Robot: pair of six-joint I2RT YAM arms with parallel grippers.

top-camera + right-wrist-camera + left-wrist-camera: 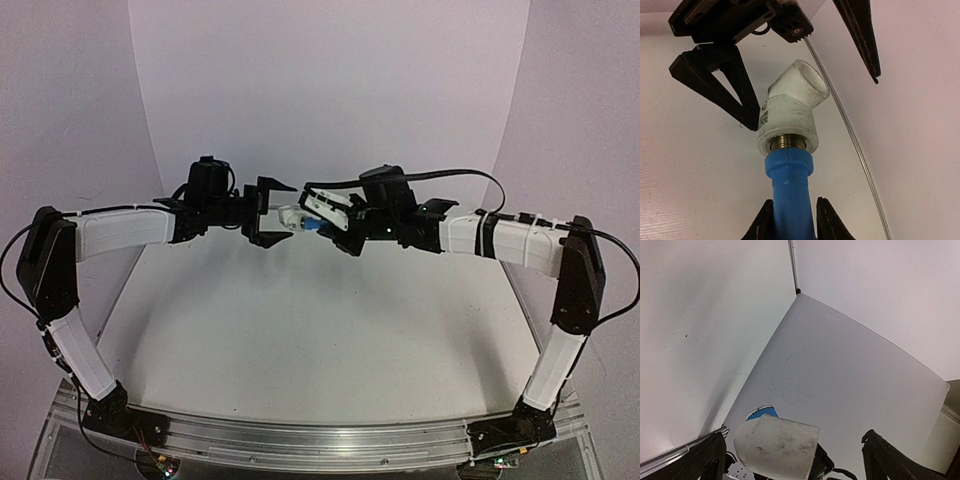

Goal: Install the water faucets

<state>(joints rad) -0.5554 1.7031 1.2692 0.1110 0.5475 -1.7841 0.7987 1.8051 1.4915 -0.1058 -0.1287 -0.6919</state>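
Observation:
My right gripper (335,218) is shut on the bright-blue tap (312,226) and holds it in mid-air above the table. In the right wrist view the tap (789,190) runs up from between my fingers (792,212). Its brass thread sits in the white pipe fitting (789,117), an angled elbow. My left gripper (268,212) is open around that fitting (290,215), its jaws spread wide and apart from it. In the left wrist view the fitting (776,447) lies between the black fingers (707,460), and the blue tap (762,412) peeks out behind it.
The white table (300,320) lies below both arms, with white backdrop walls (330,90) behind and at the sides. An aluminium rail (320,440) with both arm bases runs along the near edge. A black cable (470,175) loops over the right wrist.

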